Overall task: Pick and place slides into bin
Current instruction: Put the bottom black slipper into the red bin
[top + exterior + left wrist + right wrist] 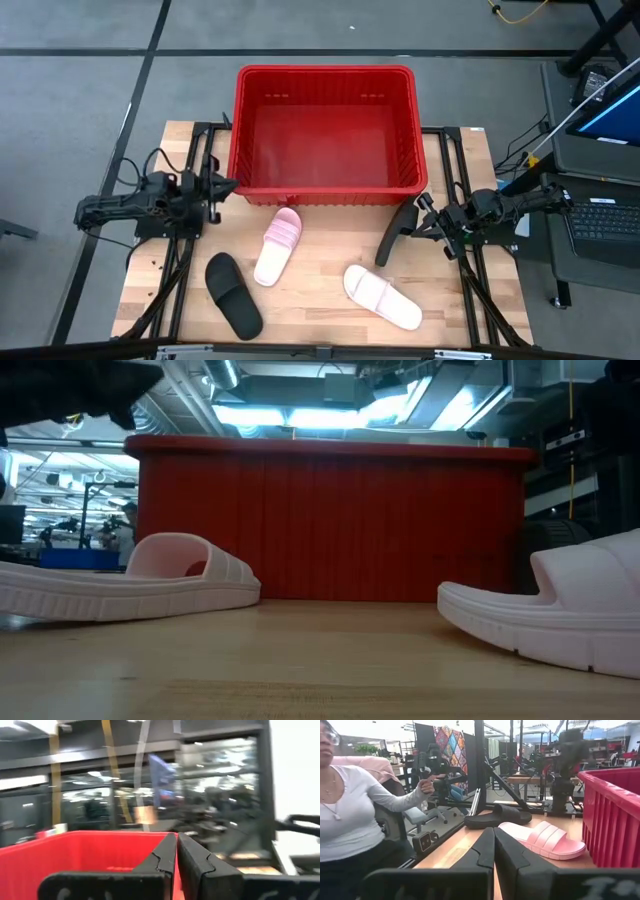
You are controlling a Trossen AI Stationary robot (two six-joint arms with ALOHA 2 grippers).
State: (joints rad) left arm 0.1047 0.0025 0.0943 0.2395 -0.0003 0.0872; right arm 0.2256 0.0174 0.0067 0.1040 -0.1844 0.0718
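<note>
1. My right claw (491,831) has its fingers pressed together with nothing visible between them, just beside an on-edge black slide (393,235).
2. My left claw (177,836), also closed, is moving by the bin (325,71).
3. The bin looks empty, and the three other slides (278,247) lie flat on the table.

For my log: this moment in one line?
bin empty | four slides outside | left gripper shut, at bin | right gripper shut, by black slide

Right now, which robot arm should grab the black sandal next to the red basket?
The right one. Its fingers are shut right beside that black sandal, which lies near the basket. The left fingers, also shut, are across the table.
</note>
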